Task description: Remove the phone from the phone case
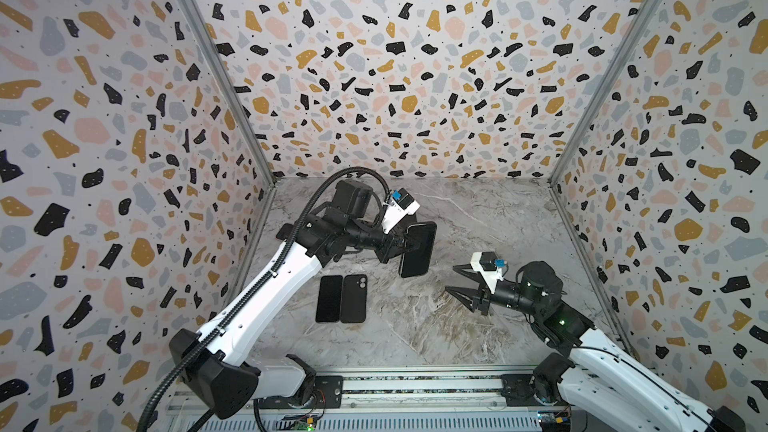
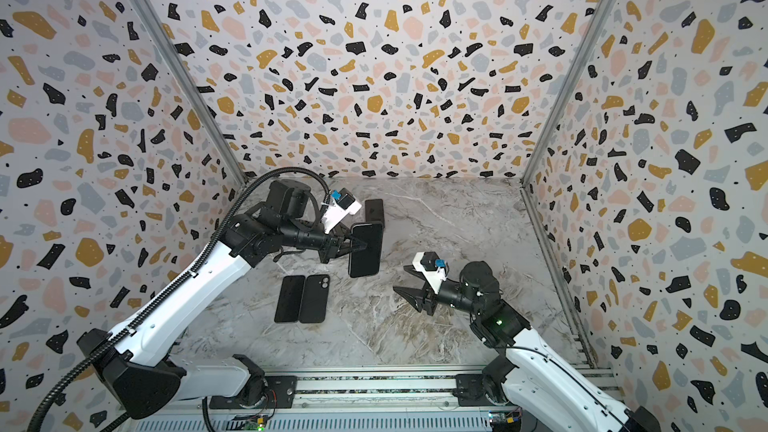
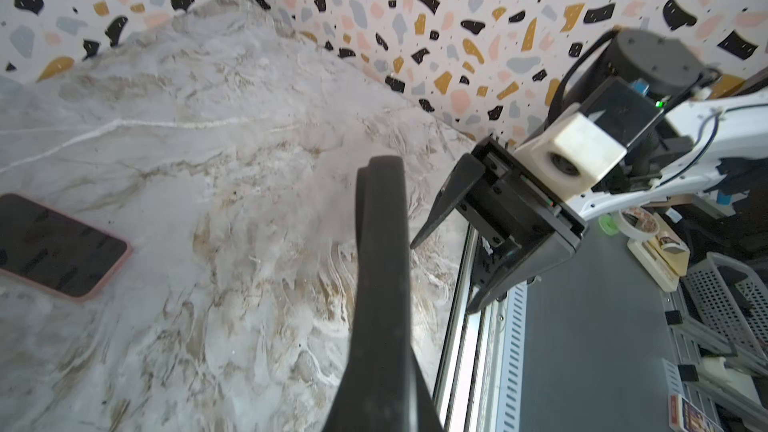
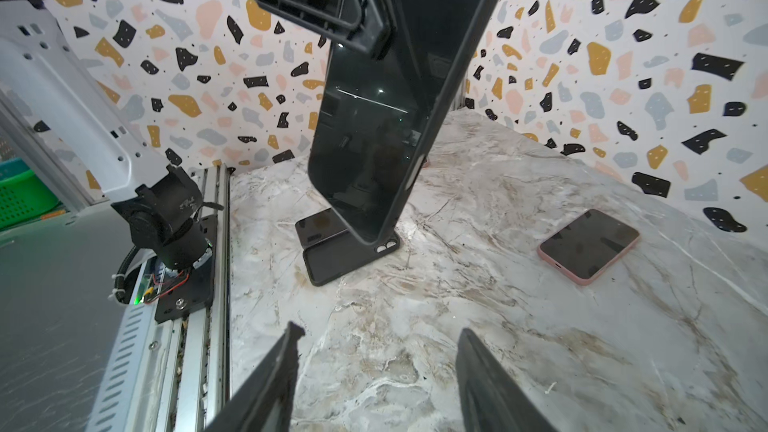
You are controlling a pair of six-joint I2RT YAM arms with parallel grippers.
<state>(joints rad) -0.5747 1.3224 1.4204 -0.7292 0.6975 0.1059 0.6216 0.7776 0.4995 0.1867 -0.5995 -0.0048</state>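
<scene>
**A:** Both top views first. What's lying around?

**B:** On the marble table [image 1: 457,326], near and left of centre, a bare black phone [image 1: 329,299] lies flat. It touches an empty black case [image 1: 354,299] on its right, camera hole at the far end. Nothing stands between the two arms.

**A:** And the one that matters?

**B:** The held phone [image 1: 417,263] is up off the table around the middle, with the left gripper [image 1: 411,245] clamped on it. The right gripper [image 1: 449,277] sits to its right, clear of it, jaws spread and empty.

**A:** Left wrist view?

**B:** The left gripper [image 3: 378,164] shows as one dark bar, fingers [image 3: 380,263] pressed close. I can't make out the phone between them. Beyond it the right gripper [image 3: 440,276] gapes, and a pink-cased phone [image 3: 58,245] lies flat, screen up, well apart.

**A:** Right wrist?

**B:** There it is! The held phone [image 4: 374,139] hangs on end, tilted, its glossy dark screen ringed by a raised black rim, so it looks cased. Behind its lower end lie the bare black phone [image 4: 316,226] and the empty black case [image 4: 332,261]. The pink-cased phone [image 4: 590,245] lies well off to the other side. The right gripper [image 4: 374,332] frames only marble.
</scene>
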